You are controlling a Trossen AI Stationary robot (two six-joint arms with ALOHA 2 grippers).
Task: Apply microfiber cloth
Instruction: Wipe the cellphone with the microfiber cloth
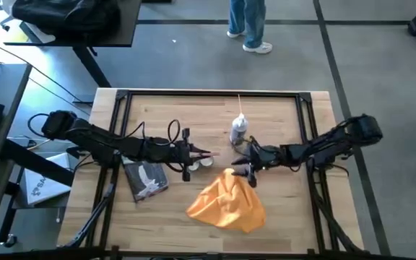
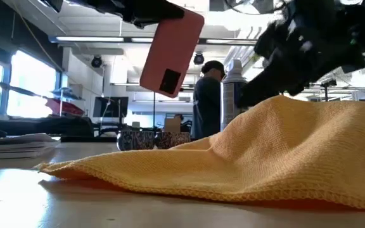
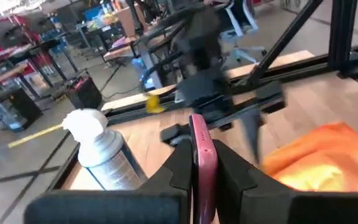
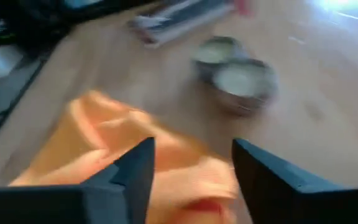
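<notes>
While the left gripper holds a pink phone mid-bench, the high view puts the right gripper at the upper edge of the microfiber cloth, which lies crumpled on the bench front of centre. Spray can behind, grey-and-white packet to the left, well apart.

Low view: cloth draped on the bench, peak raised under the right gripper. Phone hangs tilted above. A person stands in the room behind.

Left wrist: fingers closed tight on the phone's flat faces, seen edge-on. Can and cloth ahead.

Right wrist: right gripper wide open, straddling a cloth fold, gripping nothing yet. Two tins beyond.

My read: step is grabbing the cloth. Drop lower onto the fold, pinch a thick bunch, lift clear of the tins, then bring it flat against the phone face.
</notes>
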